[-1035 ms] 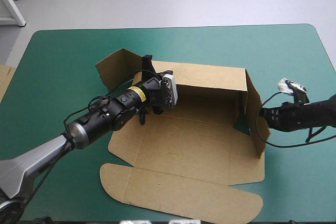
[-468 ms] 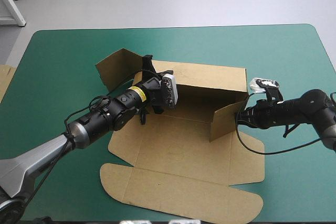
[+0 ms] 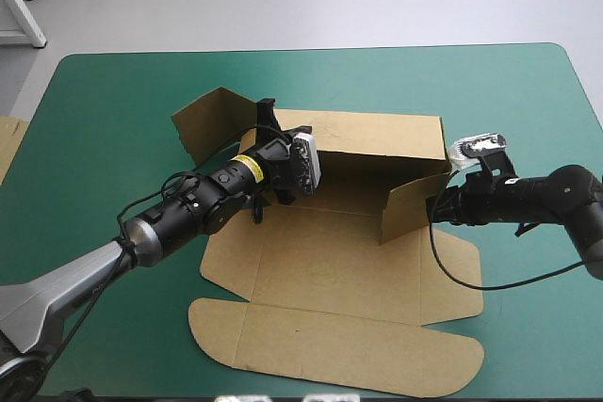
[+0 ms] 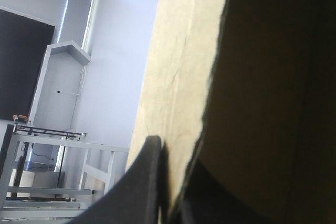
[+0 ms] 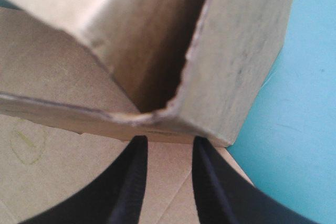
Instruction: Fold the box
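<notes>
Lying on the teal-green table (image 3: 113,120), about the middle, is the brown box (image 3: 320,261), partly set up. Its rear wall (image 3: 377,138) stands upright and serves as the reference below.

- Left end of the rear wall: a side flap (image 3: 212,115) is raised and angled outward.
- Right end of the rear wall: the other side flap (image 3: 410,204) is turned inward over the floor panel, forming a corner with the wall.
- Opposite the rear wall, across the floor panel: the lid (image 3: 339,355) lies flat on the table.

Left gripper (image 3: 281,120): at the top edge of the rear wall, near its left end. The left wrist view shows its fingers (image 4: 142,182) all but together with the board edge between them, clamped on the box.

Right gripper (image 3: 438,206): at the outer face of the inward-turned flap, near its corner with the rear wall. The right wrist view shows its fingers (image 5: 131,182) standing slightly apart, tips against the folded corner, with nothing pinched between them.

A strip of spare board (image 3: 8,143) shows well to the left of the rear wall, at the table's edge.
</notes>
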### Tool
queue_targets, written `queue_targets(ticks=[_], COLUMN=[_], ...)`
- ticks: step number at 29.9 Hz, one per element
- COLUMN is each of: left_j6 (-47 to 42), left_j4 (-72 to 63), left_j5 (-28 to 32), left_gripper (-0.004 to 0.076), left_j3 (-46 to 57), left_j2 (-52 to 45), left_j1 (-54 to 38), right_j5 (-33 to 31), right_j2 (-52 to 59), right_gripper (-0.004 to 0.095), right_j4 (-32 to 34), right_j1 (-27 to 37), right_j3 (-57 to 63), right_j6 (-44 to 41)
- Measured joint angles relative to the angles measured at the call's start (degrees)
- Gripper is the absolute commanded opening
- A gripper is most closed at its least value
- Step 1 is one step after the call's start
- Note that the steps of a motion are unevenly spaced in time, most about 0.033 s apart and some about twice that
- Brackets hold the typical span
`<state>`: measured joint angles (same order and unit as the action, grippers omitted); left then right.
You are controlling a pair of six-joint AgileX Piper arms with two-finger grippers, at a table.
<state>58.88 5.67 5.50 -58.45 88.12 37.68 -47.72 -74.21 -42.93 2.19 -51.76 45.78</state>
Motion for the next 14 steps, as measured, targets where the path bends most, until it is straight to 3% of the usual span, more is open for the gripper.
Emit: queue_targets(ticks=[11, 14], left_j6=[0.0, 0.0], left_j4=[-0.1, -0.1], left_j5=[-0.1, -0.1], left_gripper=[-0.0010, -0.0010], left_j3=[0.0, 0.0], left_j2=[0.0, 0.0], left_j1=[0.0, 0.0], right_j5=[4.4, 5.2], right_j2=[0.5, 0.4], right_gripper=[0.0406, 0.0466], right_j4=[3.0, 2.7], right_j1=[-0.1, -0.1], right_j3=[0.0, 0.0], right_j6=[1.2, 3.6])
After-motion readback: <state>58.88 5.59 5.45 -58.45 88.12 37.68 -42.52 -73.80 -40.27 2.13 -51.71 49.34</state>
